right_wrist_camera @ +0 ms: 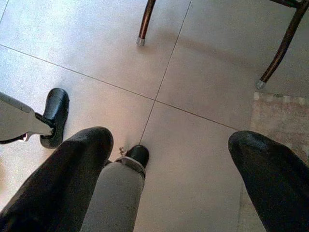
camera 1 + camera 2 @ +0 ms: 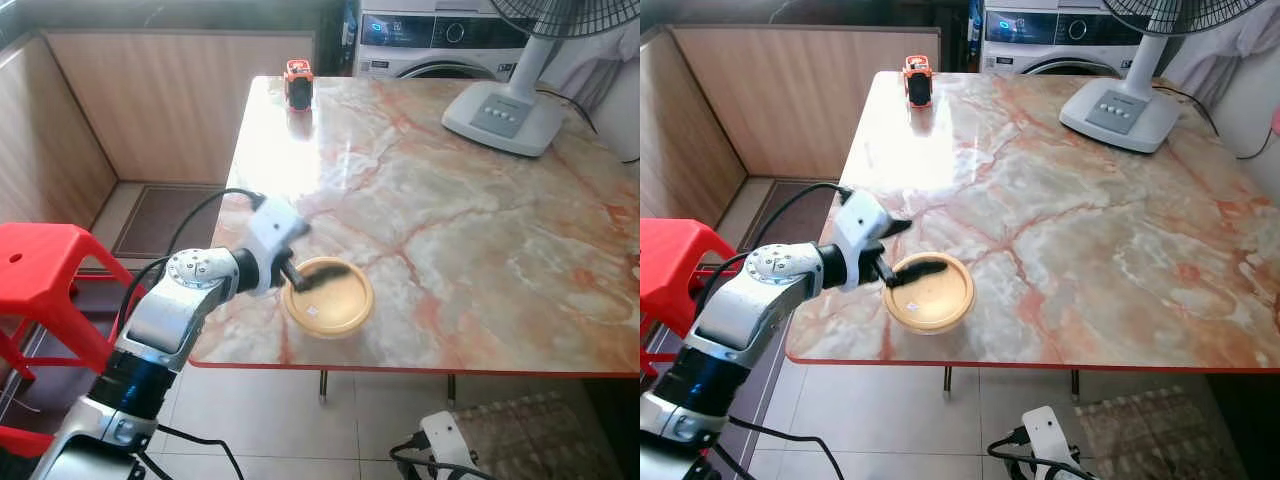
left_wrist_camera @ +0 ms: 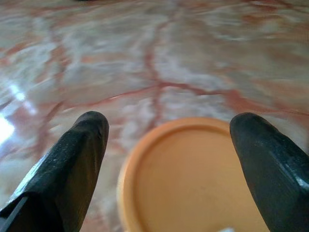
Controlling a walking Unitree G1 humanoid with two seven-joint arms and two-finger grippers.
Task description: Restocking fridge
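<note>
A round orange container (image 2: 327, 297) (flat lid on top) sits near the marble table's (image 2: 480, 230) front edge. The left gripper (image 2: 305, 282) hovers over it, fingers (image 3: 72, 164) spread wide, gripping nothing. The wrist view cuts off its near rim.

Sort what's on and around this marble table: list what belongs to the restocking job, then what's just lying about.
Belongs to the job:
- round orange lidded container near the table's front edge
- left tool, open, fingers either side of the container's lid

Just lying about:
- white pedestal fan base
- small orange and black object at the far edge
- red plastic stool
- white washing machine
</note>
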